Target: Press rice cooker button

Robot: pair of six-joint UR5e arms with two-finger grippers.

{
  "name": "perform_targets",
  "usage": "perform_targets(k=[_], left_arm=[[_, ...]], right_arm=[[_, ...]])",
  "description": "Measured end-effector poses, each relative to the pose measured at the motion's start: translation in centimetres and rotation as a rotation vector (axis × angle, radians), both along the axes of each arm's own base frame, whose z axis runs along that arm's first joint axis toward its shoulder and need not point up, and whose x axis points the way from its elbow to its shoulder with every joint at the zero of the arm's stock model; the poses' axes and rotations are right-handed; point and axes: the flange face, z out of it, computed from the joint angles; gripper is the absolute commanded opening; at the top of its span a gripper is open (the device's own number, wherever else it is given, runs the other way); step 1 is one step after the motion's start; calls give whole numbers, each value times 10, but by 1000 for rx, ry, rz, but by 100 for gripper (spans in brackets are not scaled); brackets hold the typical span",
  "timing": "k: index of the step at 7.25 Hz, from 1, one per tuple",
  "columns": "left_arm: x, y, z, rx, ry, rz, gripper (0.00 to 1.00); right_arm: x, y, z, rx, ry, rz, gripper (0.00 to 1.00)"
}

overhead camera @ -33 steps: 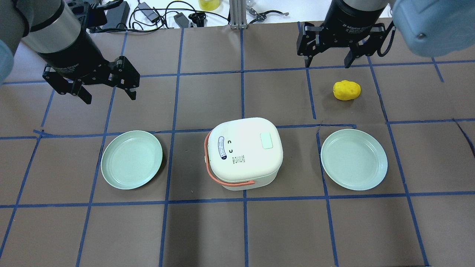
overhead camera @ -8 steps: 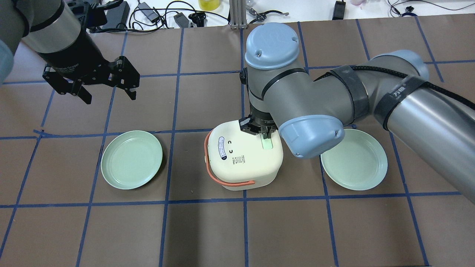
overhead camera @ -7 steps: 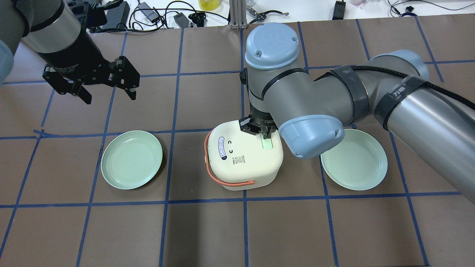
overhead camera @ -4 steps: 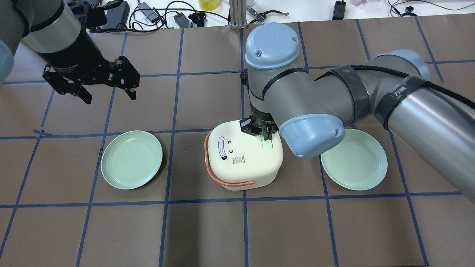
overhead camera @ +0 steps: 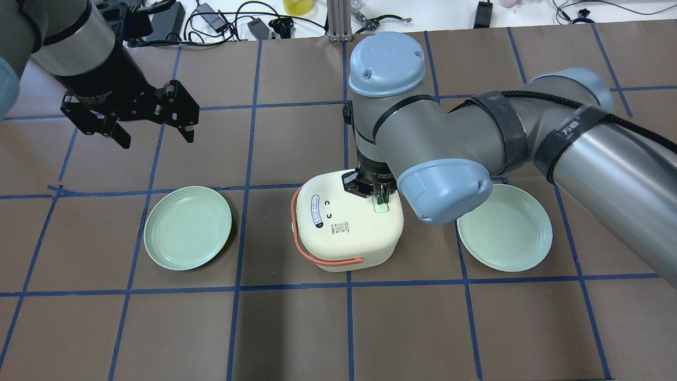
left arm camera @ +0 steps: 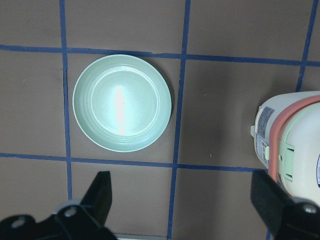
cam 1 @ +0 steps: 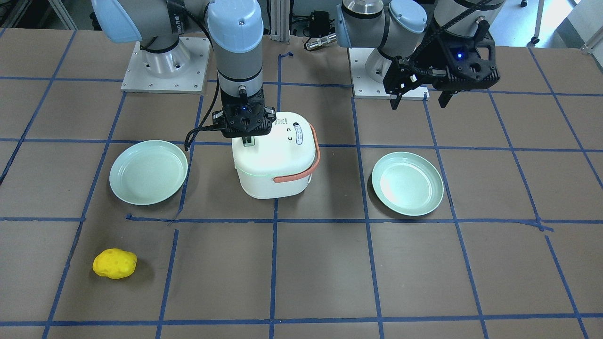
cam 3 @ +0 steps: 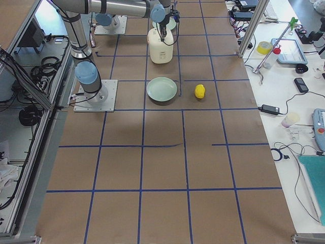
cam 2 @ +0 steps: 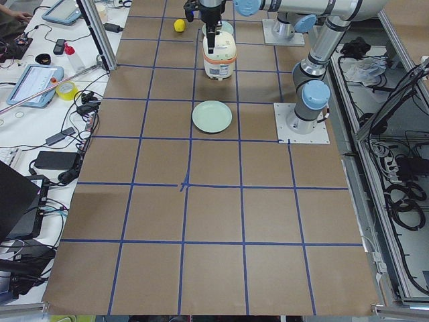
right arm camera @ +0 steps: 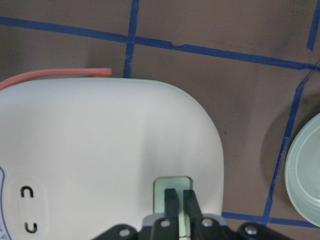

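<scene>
The white rice cooker (overhead camera: 344, 233) with an orange handle stands mid-table. Its pale green button (overhead camera: 380, 207) is on the lid's right side. My right gripper (overhead camera: 381, 199) is shut, pointing straight down, with its fingertips (right arm camera: 172, 197) together on the button (right arm camera: 161, 186). In the front-facing view it (cam 1: 248, 141) stands on the cooker's (cam 1: 275, 165) lid. My left gripper (overhead camera: 157, 140) is open and empty, hovering at the back left, well apart from the cooker. The left wrist view shows its fingers (left arm camera: 100, 192) wide apart.
Two pale green plates flank the cooker, one left (overhead camera: 188, 227) and one right (overhead camera: 505, 227). A yellow potato-like object (cam 1: 114, 263) lies beyond the right plate, hidden by my right arm in the overhead view. Cables and tools lie past the table's far edge.
My right arm swung from the back right over the cooker and its gripper shut. In the last second it has stayed at the button, shifting only slightly. The left arm has not moved.
</scene>
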Motion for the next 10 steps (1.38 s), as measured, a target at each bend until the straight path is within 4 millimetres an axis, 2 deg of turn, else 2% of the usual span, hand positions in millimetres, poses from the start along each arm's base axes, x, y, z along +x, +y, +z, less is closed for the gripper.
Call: perform_targets(k=[1, 2, 4, 6, 7, 8, 10], left_arm=[[0, 0, 0, 0, 0, 0, 100], [0, 0, 0, 0, 0, 0, 100], [0, 0, 0, 0, 0, 0, 100], [0, 0, 0, 0, 0, 0, 100], [0, 0, 0, 0, 0, 0, 100], [0, 0, 0, 0, 0, 0, 100], [0, 0, 0, 0, 0, 0, 100]], right_arm=[[-1, -1, 13, -14, -2, -7, 100], [-3, -1, 36, -20, 0, -14, 100], [-20, -11, 97, -17, 33, -47, 100], [-69, -45, 149, -66, 5, -155, 100], [-98, -61, 168, -91, -26, -215, 100], [-122, -72, 180, -110, -43, -263, 100], [-143, -80, 187, -127, -50, -295, 100]])
